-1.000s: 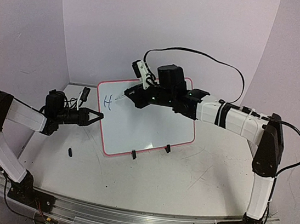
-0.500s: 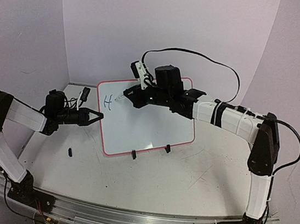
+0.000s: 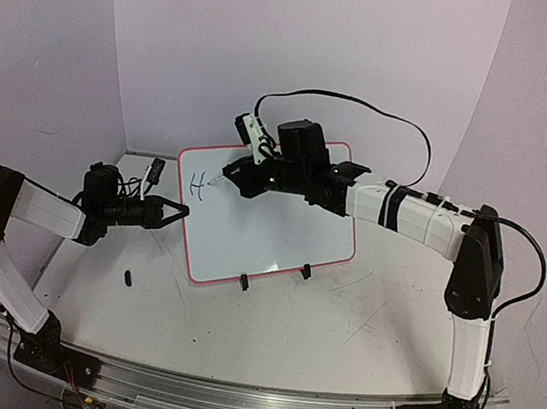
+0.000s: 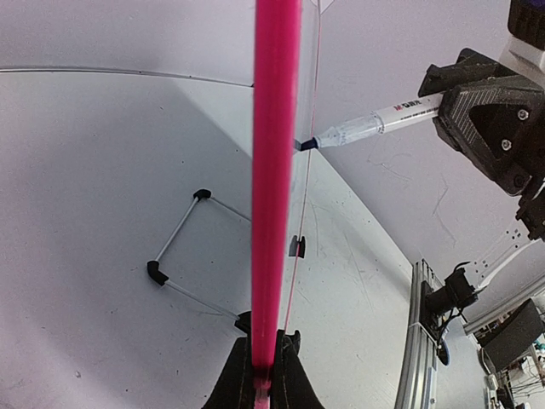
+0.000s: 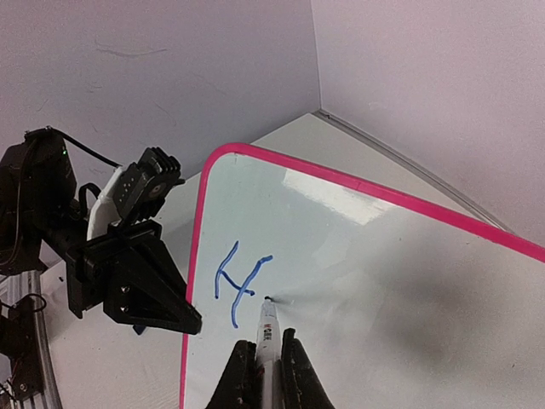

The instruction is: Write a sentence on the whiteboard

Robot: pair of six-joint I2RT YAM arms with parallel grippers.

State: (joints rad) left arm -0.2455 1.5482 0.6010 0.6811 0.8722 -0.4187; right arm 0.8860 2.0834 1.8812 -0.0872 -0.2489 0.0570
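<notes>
The whiteboard (image 3: 271,219) stands tilted mid-table on black clip feet, its rim red-pink. My left gripper (image 3: 184,212) is shut on its left rim, which runs as a pink bar (image 4: 274,170) up the left wrist view. My right gripper (image 3: 240,173) is shut on a white marker (image 5: 267,341). The marker tip rests on the board (image 5: 383,281) just right of a blue letter "H" (image 5: 238,283), the only lettering of the sentence that shows. The H also shows in the top view (image 3: 195,186).
A small black marker cap (image 3: 129,275) lies on the table left of the board. The board's wire stand (image 4: 183,260) shows behind it. A black cable (image 3: 366,111) loops over the right arm. Purple walls close the back and sides.
My right arm has shifted slightly left and down, and the marker tip has moved a little closer to the H. My left gripper has not moved.
</notes>
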